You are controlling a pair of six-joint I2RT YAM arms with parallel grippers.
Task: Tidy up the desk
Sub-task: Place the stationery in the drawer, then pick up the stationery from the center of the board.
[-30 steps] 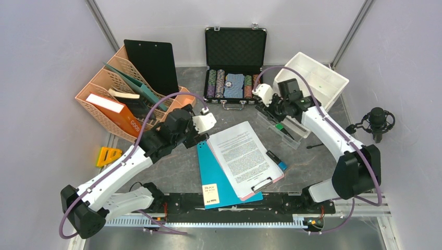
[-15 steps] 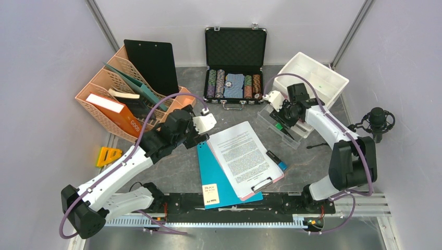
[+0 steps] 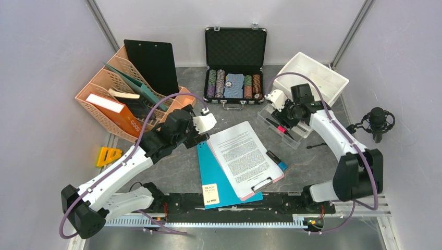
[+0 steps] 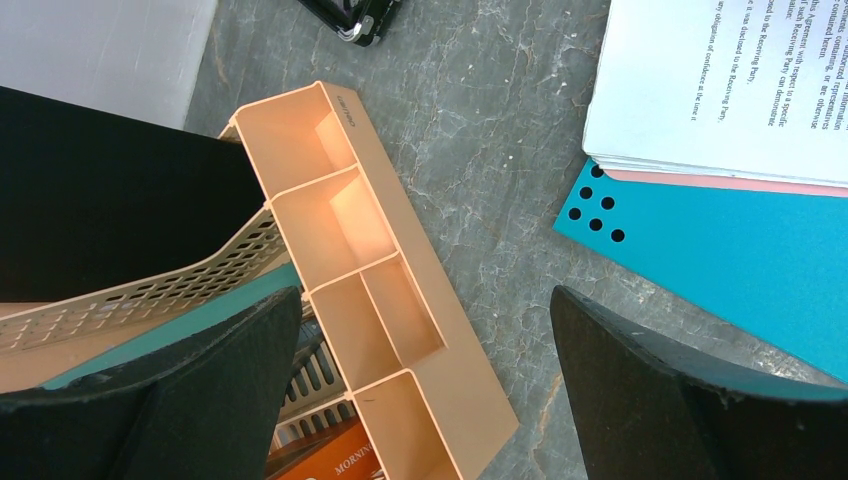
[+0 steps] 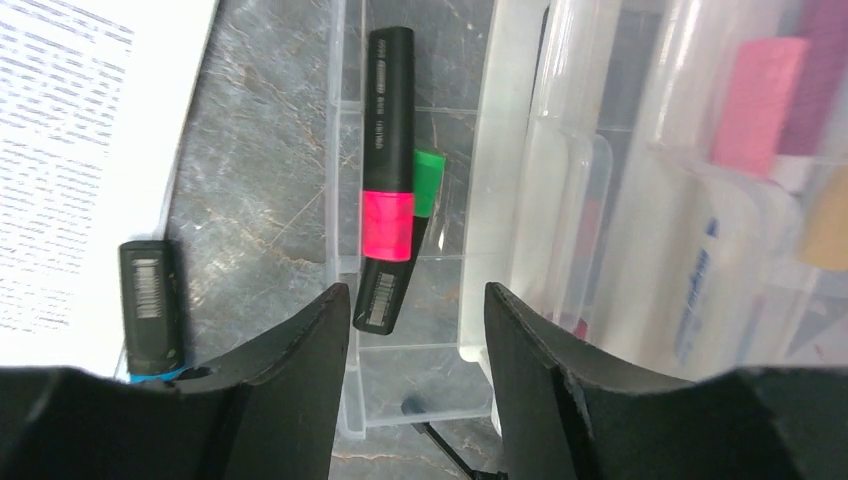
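While your right gripper (image 5: 415, 296) hangs open over the clear tray (image 5: 337, 130), a pink highlighter (image 5: 386, 225) already inside, your left gripper (image 4: 425, 292) gapes empty beside the orange file rack (image 4: 380, 290). On the desk (image 3: 177, 166) beneath both arms, clipboard (image 3: 242, 156), teal folder (image 3: 212, 177) and black marker (image 5: 150, 300) await sorting.

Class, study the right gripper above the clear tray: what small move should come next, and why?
Probably lift the right gripper away from the clear tray. Its jaws stand apart, the pink-and-black highlighter lies loose in the tray beside a green marker, and a black marker lies on the desk.
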